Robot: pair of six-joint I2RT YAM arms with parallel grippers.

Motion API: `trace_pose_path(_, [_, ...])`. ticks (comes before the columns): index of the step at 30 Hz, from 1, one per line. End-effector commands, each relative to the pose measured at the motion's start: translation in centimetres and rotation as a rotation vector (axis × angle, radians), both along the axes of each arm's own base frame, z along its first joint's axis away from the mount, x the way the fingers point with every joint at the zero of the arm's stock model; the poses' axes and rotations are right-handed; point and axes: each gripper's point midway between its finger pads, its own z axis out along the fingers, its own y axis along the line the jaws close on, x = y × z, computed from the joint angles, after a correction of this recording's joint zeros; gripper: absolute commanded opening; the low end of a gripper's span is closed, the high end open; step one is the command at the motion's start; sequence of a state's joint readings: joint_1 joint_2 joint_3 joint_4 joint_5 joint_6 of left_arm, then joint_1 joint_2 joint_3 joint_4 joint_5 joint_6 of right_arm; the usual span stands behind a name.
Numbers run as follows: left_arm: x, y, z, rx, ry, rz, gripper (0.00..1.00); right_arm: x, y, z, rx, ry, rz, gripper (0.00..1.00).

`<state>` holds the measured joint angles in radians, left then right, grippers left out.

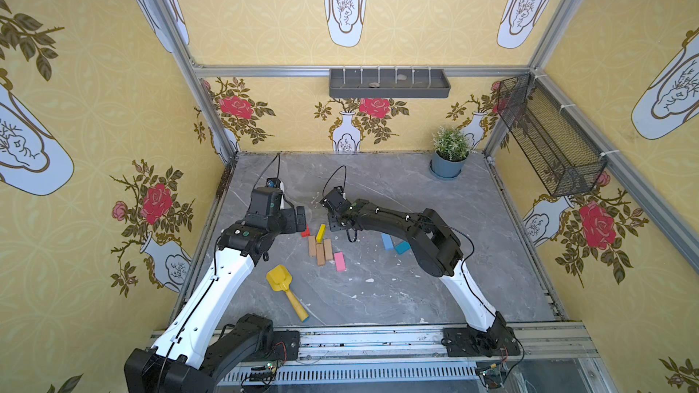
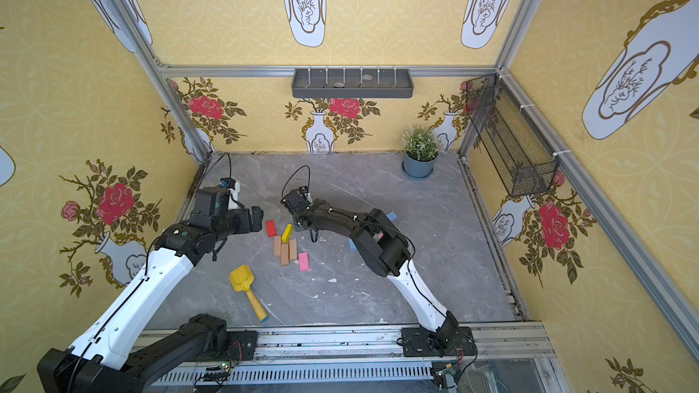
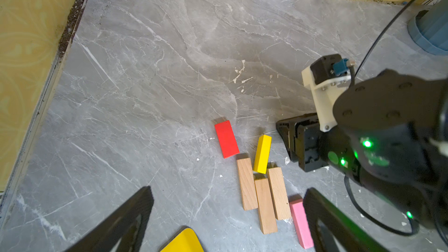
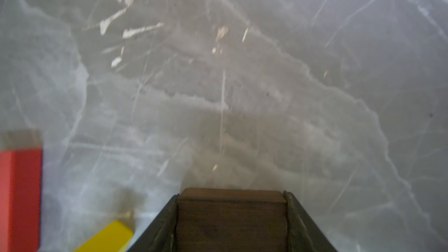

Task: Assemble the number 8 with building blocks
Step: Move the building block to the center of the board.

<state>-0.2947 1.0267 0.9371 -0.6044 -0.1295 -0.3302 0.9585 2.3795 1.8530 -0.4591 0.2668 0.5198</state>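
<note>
The grey marble desk (image 1: 416,296) carried everything. My left arm (image 1: 212,289) reached in from the near left. Its jaws stood wide apart and empty at the far left edge of the block cluster, and the left wrist view showed both fingers (image 3: 121,221) spread with nothing between them. My right arm (image 1: 427,236) stretched leftward across the middle, its jaws clamped on a dark brown block (image 4: 231,219). Only the right wrist view showed that block; in both top views my own wrist hid it.

The yellow shovel (image 1: 281,281) lay near and left. Three tan blocks (image 3: 265,206) lay side by side, touching, with a pink block (image 3: 300,224) just right of them. A yellow block (image 3: 262,153) and a red block (image 2: 271,228) lay at their far end. A light blue block (image 1: 387,241) and a teal block (image 1: 402,246) lay beside my right arm.
</note>
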Motion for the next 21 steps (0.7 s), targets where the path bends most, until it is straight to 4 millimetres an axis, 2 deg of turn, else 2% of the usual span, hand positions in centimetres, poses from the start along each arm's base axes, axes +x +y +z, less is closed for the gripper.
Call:
trace_pose_path(1, [0.0,0.3,0.1,-0.011,-0.019,0.028,1.0,-0.9,-1.5,-2.9,-0.067,0.125,0.023,0.52])
trace_pose_path(7, [-0.4,-0.2,-0.7,-0.05,-0.003,0.022,0.98,1.7,-0.6,-3.0,-0.055,0.109,0.034,0.54])
trace_pose_path(11, [-0.7,-1.0,-1.8,-0.081,0.043,-0.008,0.96,2.2,-0.5,-3.9,-0.049,0.129,0.033,0.61])
trace_pose_path(12, [-0.8,-1.2,-2.0,-0.085,0.056,-0.021,0.96,2.7,0.2,-3.0,-0.026,0.114,0.036,0.64])
trace_pose_path(17, [-1.3,-2.5,-3.0,-0.112,0.123,-0.084,0.94,2.7,1.0,-2.2,0.023,0.128,0.045,0.8])
trace_pose_path(21, [-1.7,-3.7,-3.6,-0.143,0.162,-0.144,0.91,2.8,1.4,1.0,0.111,0.121,0.058,0.88])
